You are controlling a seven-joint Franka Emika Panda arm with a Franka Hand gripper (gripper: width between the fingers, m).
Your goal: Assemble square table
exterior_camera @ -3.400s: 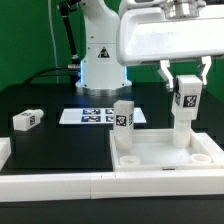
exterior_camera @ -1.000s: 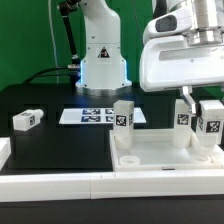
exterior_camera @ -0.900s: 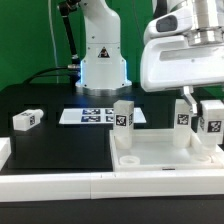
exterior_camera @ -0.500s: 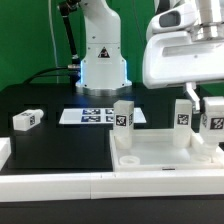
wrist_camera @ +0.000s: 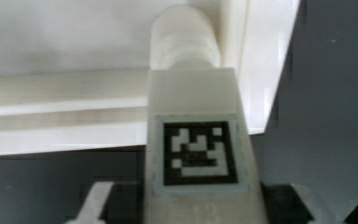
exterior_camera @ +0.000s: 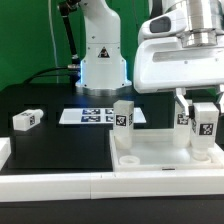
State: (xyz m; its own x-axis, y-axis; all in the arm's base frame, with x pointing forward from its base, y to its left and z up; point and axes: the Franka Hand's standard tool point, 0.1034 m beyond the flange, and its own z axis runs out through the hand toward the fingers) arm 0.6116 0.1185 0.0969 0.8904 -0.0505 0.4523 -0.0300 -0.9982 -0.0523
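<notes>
White tray top (exterior_camera: 160, 152) holds two upright legs (exterior_camera: 123, 115); the gripper (exterior_camera: 205, 108) clamps a third leg (exterior_camera: 204, 130)

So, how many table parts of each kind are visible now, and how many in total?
Legs: 4 (lying leg, two upright legs, held leg in the gripper)
Table top: 1
Total: 5

tray top (exterior_camera: 160, 150): white plastic, smooth, faint sheen | leg (wrist_camera: 197, 90): white plastic, matt, printed tag | table (exterior_camera: 60, 145): black, matt
</notes>
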